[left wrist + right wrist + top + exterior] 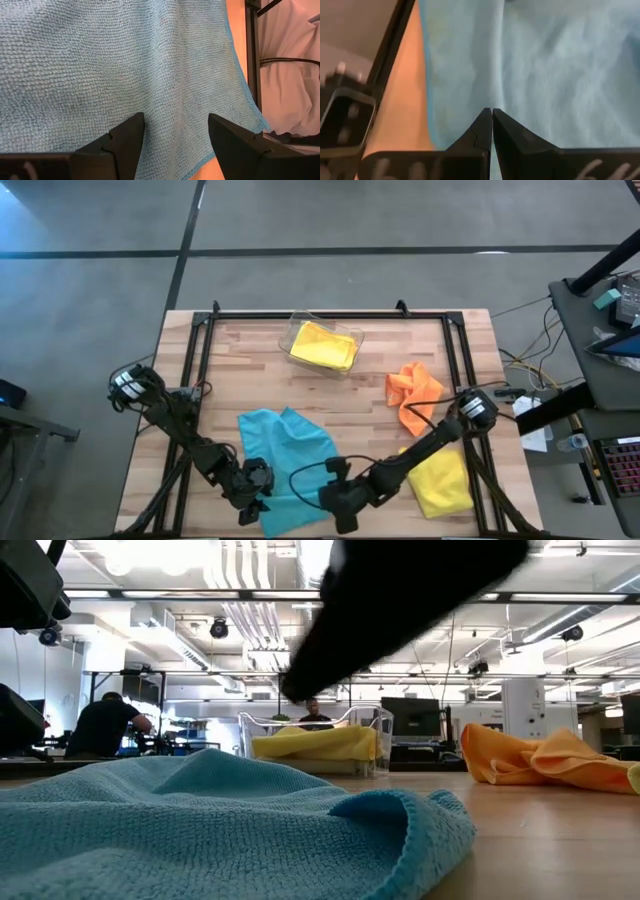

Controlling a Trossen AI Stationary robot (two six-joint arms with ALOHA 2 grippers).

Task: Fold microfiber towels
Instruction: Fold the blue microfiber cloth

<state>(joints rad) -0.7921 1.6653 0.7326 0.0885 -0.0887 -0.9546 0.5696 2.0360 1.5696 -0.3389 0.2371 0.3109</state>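
A light blue towel [285,450] lies spread and a little rumpled on the wooden table, near the front edge; it also fills the low view's foreground [200,830]. My left gripper [255,498] stands open over the towel's near left part [125,60]. My right gripper [340,510] is shut, its tips [492,111] over the towel's near right edge [435,100]. An orange towel [412,390] lies crumpled at the right. One yellow towel [445,480] lies at the near right, and another [323,345] sits in the clear bin. My left gripper points slanting down at the blue towel with cloth showing between its open fingers [130,135]; whether the tips touch it I cannot tell. My right gripper points slanting down at the towel's edge; no cloth shows between its shut fingers [515,135], and whether they touch it I cannot tell.
The clear plastic bin [295,330] stands at the far middle of the table. A black metal frame [190,380] runs along the table's sides and far edge. Bare wood [350,395] lies between the blue towel, the bin and the orange towel. People show in the room behind [100,725].
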